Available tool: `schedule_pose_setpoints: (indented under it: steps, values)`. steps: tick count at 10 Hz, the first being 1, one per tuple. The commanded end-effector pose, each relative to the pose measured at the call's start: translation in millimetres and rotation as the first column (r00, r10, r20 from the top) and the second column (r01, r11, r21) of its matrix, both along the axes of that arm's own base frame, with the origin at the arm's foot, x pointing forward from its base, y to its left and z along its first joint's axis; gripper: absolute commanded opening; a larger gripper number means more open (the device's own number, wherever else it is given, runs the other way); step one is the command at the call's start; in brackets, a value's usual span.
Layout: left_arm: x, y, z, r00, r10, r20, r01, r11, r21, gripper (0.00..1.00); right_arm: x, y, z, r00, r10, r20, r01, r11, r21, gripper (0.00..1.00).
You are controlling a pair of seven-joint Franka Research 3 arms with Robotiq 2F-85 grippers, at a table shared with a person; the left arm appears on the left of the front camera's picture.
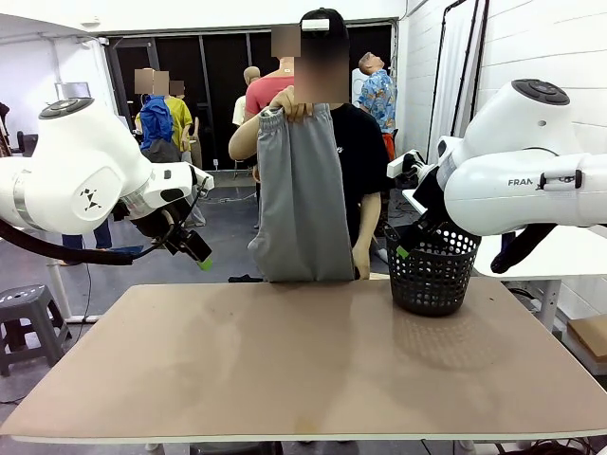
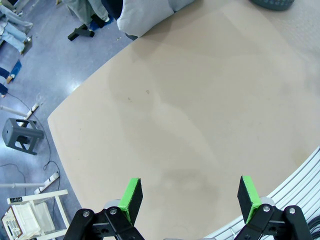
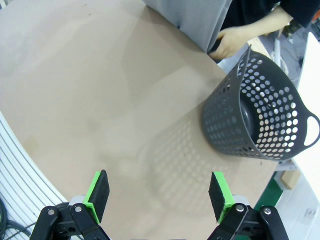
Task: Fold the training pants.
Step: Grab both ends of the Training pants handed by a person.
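One pair of grey training pants hangs from a person's grip behind the one table.
We count two grippers, both empty; the left gripper hangs over the tabletop with its jaws spread wide; the right gripper is just as wide open, near the one black mesh basket; one hand pinches the waistband up high; the other hand sits low beside the basket; the hem reaches the table's far edge.

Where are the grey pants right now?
In the front view, the training pants hang from the person's hand at the far edge of the table, just left of the black basket.
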State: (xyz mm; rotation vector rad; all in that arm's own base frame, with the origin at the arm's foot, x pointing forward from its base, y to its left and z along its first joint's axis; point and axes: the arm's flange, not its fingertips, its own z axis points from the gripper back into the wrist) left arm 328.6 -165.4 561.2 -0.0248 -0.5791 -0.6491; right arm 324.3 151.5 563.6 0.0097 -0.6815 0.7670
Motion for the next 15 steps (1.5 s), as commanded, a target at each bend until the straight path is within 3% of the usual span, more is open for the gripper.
schedule_pose_setpoints:
  steps: [1, 15]
  values:
    - [1.4, 0.7, -0.8, 1.000, 0.001, -0.002, -0.001, 1.000, -0.002, 1.00, 0.7, 1.0, -1.5, 1.000, 0.009, -0.008, -0.009, 1.000, 0.008, 1.00]
    - [1.4, 0.7, -0.8, 1.000, 0.001, -0.002, -0.001, 1.000, -0.002, 1.00, 0.7, 1.0, -1.5, 1.000, 0.009, -0.008, -0.009, 1.000, 0.008, 1.00]
